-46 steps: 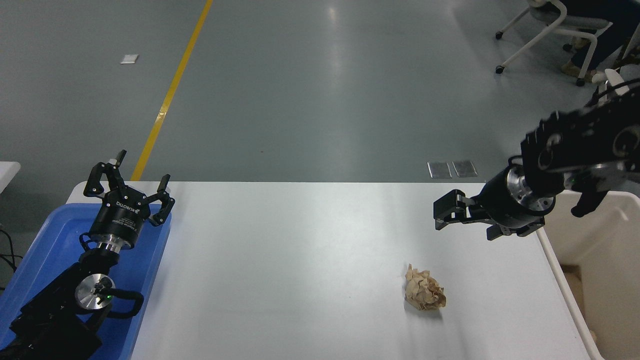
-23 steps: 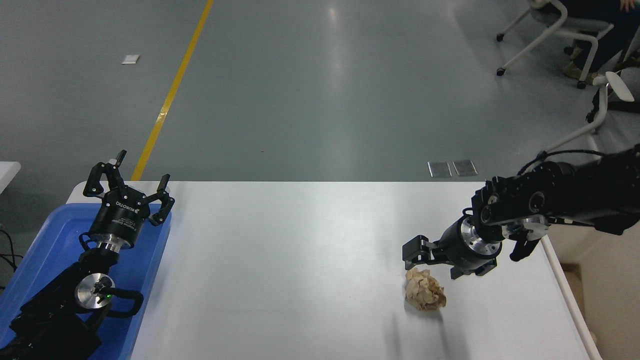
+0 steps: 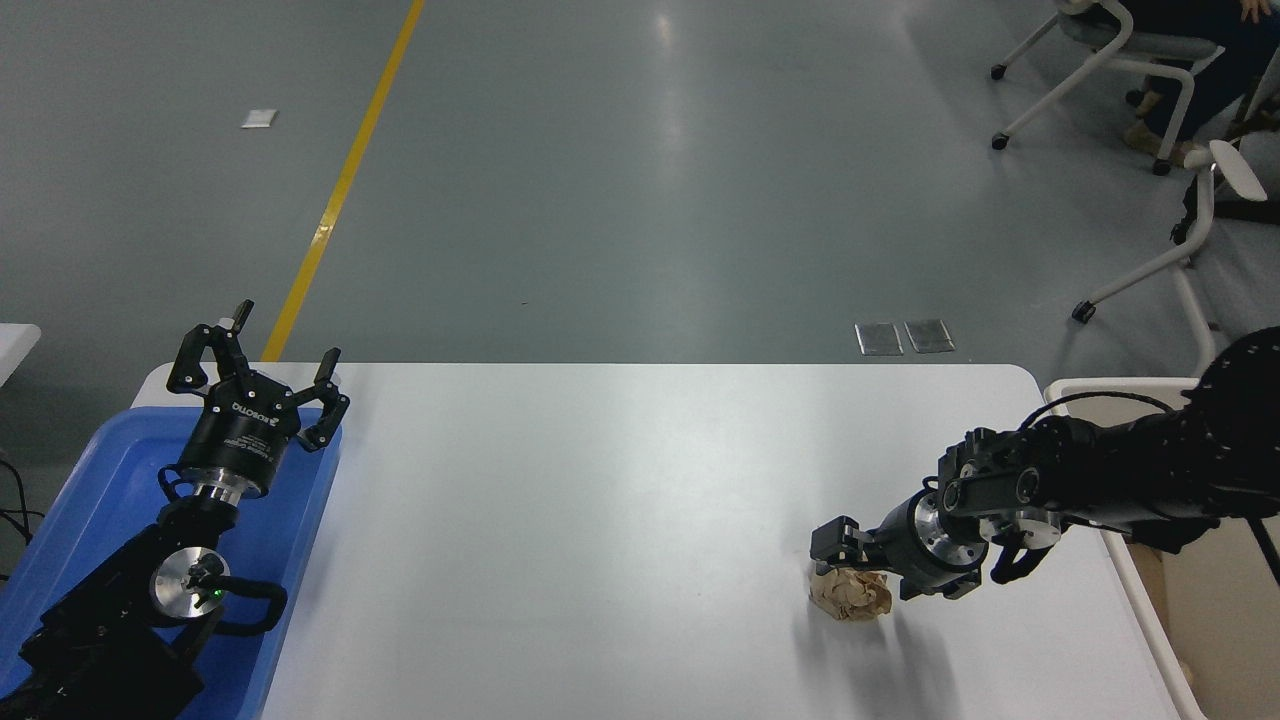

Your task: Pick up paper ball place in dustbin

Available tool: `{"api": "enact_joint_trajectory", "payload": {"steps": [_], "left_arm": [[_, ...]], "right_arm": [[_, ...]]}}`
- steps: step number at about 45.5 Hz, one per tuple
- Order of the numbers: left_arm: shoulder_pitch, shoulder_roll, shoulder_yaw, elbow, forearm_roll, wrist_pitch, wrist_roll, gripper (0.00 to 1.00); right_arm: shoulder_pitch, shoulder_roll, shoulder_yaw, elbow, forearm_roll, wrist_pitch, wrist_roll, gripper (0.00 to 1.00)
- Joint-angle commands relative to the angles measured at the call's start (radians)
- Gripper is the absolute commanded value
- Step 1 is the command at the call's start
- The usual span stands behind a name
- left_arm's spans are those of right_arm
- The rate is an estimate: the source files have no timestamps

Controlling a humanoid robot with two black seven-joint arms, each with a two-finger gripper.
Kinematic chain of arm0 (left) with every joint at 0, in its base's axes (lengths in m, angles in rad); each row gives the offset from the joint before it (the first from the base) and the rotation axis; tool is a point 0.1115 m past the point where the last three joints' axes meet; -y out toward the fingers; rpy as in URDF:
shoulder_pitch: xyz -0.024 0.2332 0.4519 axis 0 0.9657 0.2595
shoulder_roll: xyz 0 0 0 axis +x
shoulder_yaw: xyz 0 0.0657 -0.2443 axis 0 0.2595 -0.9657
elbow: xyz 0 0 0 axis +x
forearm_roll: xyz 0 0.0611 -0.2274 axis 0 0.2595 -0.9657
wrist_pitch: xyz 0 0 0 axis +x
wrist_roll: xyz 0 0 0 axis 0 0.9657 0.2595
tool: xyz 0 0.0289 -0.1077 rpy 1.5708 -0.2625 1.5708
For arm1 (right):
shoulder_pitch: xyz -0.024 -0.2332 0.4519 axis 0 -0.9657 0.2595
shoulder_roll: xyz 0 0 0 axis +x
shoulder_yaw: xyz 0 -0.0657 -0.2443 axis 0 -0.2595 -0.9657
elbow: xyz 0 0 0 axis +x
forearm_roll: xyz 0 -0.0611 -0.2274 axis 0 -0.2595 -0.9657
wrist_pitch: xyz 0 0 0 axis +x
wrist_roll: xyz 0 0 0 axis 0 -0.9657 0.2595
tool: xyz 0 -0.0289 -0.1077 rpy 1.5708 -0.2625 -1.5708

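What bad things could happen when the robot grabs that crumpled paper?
The right gripper sits at the far top of the paper ball, so closing might only pinch a wrinkle and let it slip. Pushing down might nudge the ball along the smooth table. On the way to the dustbin, a loose grip could drop it.

Tan paper ball, white table

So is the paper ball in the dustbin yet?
Out. The paper ball lies on the table, right gripper over it; dustbin stands beside.
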Motion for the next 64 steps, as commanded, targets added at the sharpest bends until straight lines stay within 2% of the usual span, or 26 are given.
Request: {"api": "enact_joint_trajectory", "payload": {"steps": [1, 3, 7, 8, 14, 22, 36, 49, 55, 64], "left_arm": [[0.000, 0.000, 0.000, 0.000, 0.000, 0.000, 0.000, 0.98], [0.000, 0.000, 0.000, -0.001, 0.000, 0.000, 0.000, 0.98], [0.000, 0.001, 0.000, 0.000, 0.000, 0.000, 0.000, 0.98], [0.000, 0.000, 0.000, -0.001, 0.000, 0.000, 0.000, 0.98], [0.000, 0.000, 0.000, -0.001, 0.000, 0.000, 0.000, 0.98], [0.000, 0.000, 0.000, 0.000, 0.000, 0.000, -0.002, 0.98], [0.000, 0.001, 0.000, 0.000, 0.000, 0.000, 0.000, 0.98], [0.000, 0.000, 0.000, 0.000, 0.000, 0.000, 0.000, 0.98], [0.000, 0.001, 0.000, 0.000, 0.000, 0.000, -0.002, 0.98], [0.000, 0.001, 0.001, 0.000, 0.000, -0.001, -0.002, 0.98]], "right_arm": [[-0.006, 0.014, 0.017, -0.003, -0.054, -0.026, 0.000, 0.33], [-0.005, 0.014, 0.023, -0.001, -0.071, -0.029, 0.000, 0.26], [0.012, 0.011, 0.037, 0.009, -0.081, -0.029, 0.000, 0.02], [0.018, 0.009, 0.035, 0.013, -0.081, -0.028, 0.000, 0.00], [0.061, 0.000, 0.024, 0.032, -0.110, -0.026, 0.000, 0.00], [0.226, -0.064, 0.023, 0.098, -0.133, -0.015, 0.000, 0.00], [0.669, -0.282, 0.015, 0.315, -0.147, 0.084, 0.000, 0.00], [0.900, -0.455, 0.015, 0.378, -0.148, 0.181, 0.000, 0.00], [0.928, -0.502, 0.015, 0.378, -0.150, 0.205, 0.000, 0.00], [0.925, -0.511, 0.013, 0.376, -0.163, 0.205, 0.000, 0.00]]}}
